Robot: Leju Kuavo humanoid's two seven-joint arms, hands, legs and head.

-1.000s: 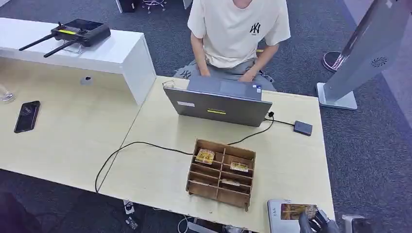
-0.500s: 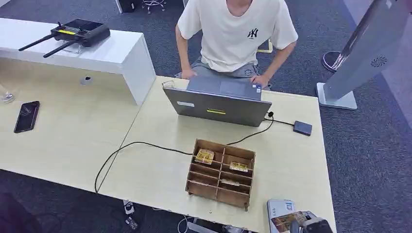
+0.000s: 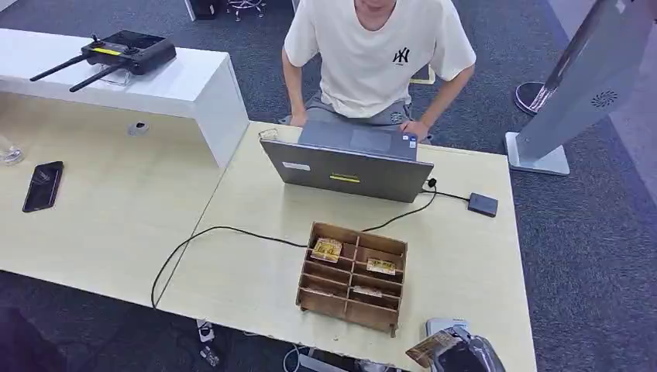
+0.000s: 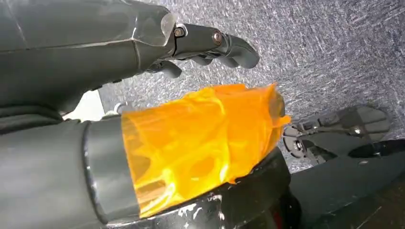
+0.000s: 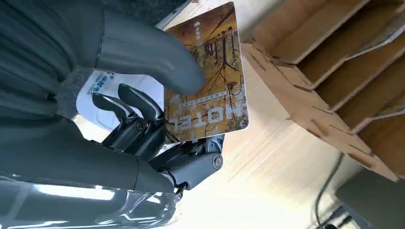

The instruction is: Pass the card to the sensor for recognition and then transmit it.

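My right hand (image 3: 468, 356) sits at the table's near edge, right of centre, and pinches a yellow-brown hotel card (image 3: 430, 346). In the right wrist view the grey thumb (image 5: 148, 57) presses the card (image 5: 210, 81) against the dark fingers. The card is tilted and pokes out toward the wooden organizer (image 3: 352, 275). Just behind the hand lies the white card sensor (image 3: 443, 324), also seen as a white patch, the sensor (image 5: 102, 90), under the hand. My left hand (image 4: 200, 71) hangs over grey carpet and holds nothing, its thumb wrapped in orange tape.
A person (image 3: 380, 54) sits behind an open laptop (image 3: 349, 167) at the table's far edge. A black cable (image 3: 225, 230) runs across the table. A small black box (image 3: 483, 204), a phone (image 3: 42, 186) and a remote controller (image 3: 124, 50) lie around. The organizer holds several cards.
My right hand has carried the card left, off the sensor's face, tilting it toward the organizer. The person has leaned forward behind the laptop.
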